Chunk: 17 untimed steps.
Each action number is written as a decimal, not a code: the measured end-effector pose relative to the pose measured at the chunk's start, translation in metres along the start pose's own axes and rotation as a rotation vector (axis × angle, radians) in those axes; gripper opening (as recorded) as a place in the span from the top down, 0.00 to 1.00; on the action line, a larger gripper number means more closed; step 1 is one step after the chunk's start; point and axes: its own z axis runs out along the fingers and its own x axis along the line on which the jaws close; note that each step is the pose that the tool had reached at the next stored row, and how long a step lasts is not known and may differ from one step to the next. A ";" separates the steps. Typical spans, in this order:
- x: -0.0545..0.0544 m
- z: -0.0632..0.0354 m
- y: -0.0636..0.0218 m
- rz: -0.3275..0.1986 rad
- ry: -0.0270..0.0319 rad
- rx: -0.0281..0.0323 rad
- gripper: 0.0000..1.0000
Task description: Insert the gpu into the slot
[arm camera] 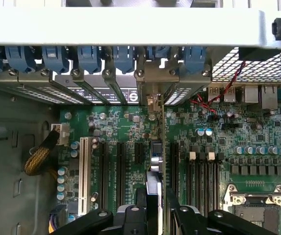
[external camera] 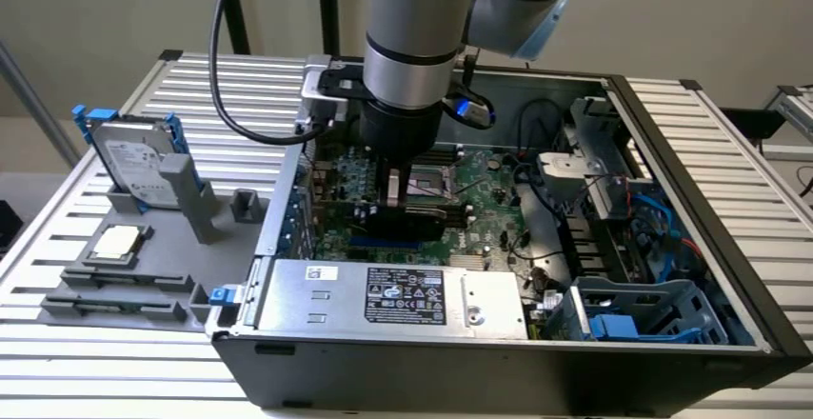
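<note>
Black fingers (arm camera: 140,210) pinch the gpu (arm camera: 156,166) edge-on between them, upright above the green motherboard (arm camera: 115,122); in the exterior view, the blue slot (external camera: 379,244) lies just beside the card at six o'clock.

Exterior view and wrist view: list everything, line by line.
computer case: one, black, centre.
motherboard: one, green, inside the case.
power supply: one, silver, case's near wall.
graphics card: one, black and green, upright over the motherboard.
slot: one, blue, beside the card's lower edge.
hard drive: one, silver, on grey stand, exterior view's left.
processor chip: one, silver, near the hard drive.
arm: one, silver, above the case.
gripper: one, black, jaws shut on the graphics card.
</note>
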 end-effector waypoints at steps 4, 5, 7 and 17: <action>0.000 0.0002 0.0000 0.000 0.0001 -0.0002 0.74; 0.000 0.0002 0.0000 0.000 0.0001 -0.0001 0.74; 0.000 0.0004 0.0000 0.000 0.0000 -0.0001 0.74; 0.000 0.0025 -0.0002 0.001 0.0031 -0.0001 0.74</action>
